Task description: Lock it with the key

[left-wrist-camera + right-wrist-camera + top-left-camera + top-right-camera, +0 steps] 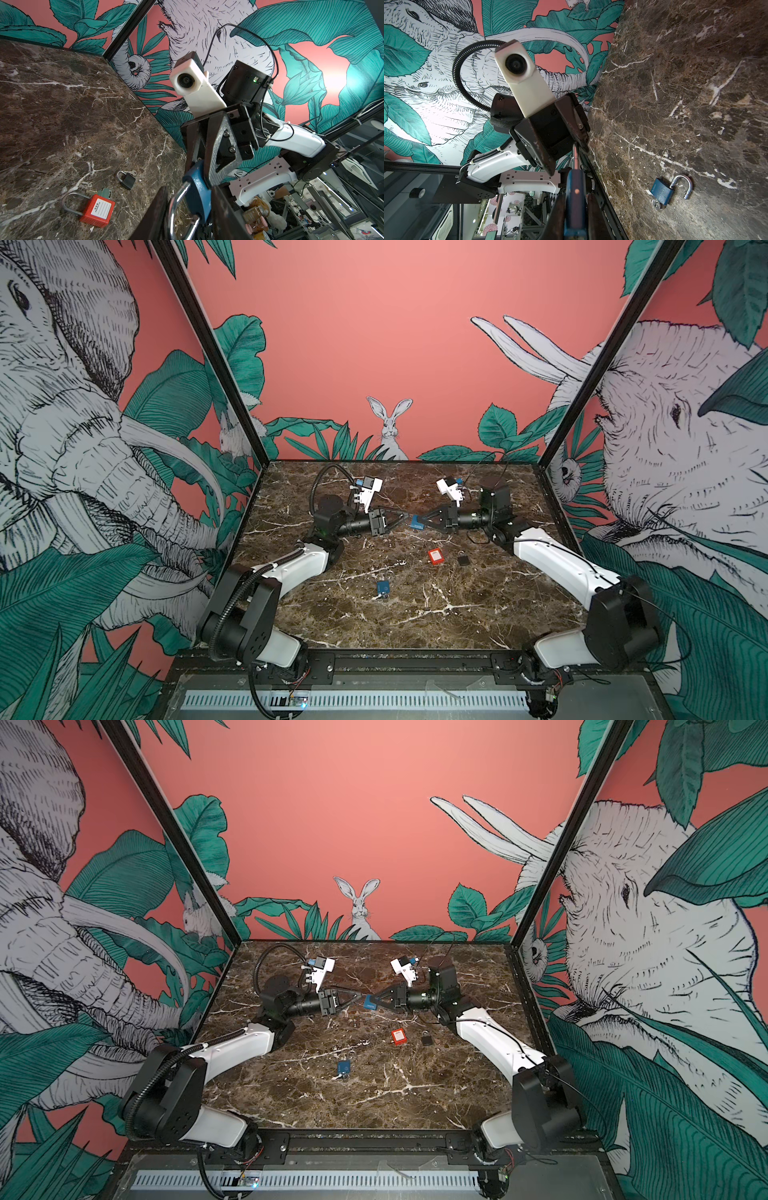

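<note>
A blue padlock [415, 522] [368, 1003] hangs above the middle of the table's far half. My right gripper [420, 524] [576, 214] is shut on its blue body [574, 197]. From the left, my left gripper [404, 516] [187, 209] meets it. In the left wrist view the silver shackle [174, 207] and the body's edge [197, 187] lie between the left jaws. One jaw rests against the shackle's bend and the other against the body. The shackle's free end sits just at the body. I cannot see whether a key sits in this padlock.
On the marble table [415, 622] lie a second blue padlock [382, 587] [662, 192] with its shackle swung open and a key in its base, a red padlock [434, 556] [97, 209] with a green-headed key, and a small black padlock [463, 560] [127, 180] with a key.
</note>
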Robot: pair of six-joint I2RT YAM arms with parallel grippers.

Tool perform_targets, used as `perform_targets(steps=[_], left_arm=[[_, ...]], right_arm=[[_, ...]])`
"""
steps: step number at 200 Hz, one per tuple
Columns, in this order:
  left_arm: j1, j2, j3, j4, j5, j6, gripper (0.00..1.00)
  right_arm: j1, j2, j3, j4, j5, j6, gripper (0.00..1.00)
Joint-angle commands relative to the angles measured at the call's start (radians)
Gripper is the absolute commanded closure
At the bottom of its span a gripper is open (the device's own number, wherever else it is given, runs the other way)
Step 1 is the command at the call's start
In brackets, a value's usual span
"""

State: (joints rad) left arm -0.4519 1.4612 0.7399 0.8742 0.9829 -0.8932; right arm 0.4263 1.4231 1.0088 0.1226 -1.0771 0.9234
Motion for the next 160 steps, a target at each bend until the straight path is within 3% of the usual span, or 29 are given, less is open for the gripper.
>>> perform_targets(steps=[1,61,92,160], left_arm=[[-0.004,-0.015,-0.016,0.053,0.016,-0.017,0.67],[-0.004,-0.029,-0.033,0.062,0.020,-0.033,0.76],[-0.004,-0.032,-0.030,0.055,0.017,-0.031,0.86],[-0.006,-0.037,-0.028,0.095,0.018,-0.070,0.84]], right_arm=[[-0.007,-0.048,0.008,0.044,0.016,-0.049,1.00],[-0.009,-0.069,0.004,0.025,0.042,-0.094,1.00],[-0.009,-0.064,0.002,0.025,0.031,-0.105,1.00],[-0.010,-0.073,-0.005,-0.030,0.032,-0.191,1.00]])
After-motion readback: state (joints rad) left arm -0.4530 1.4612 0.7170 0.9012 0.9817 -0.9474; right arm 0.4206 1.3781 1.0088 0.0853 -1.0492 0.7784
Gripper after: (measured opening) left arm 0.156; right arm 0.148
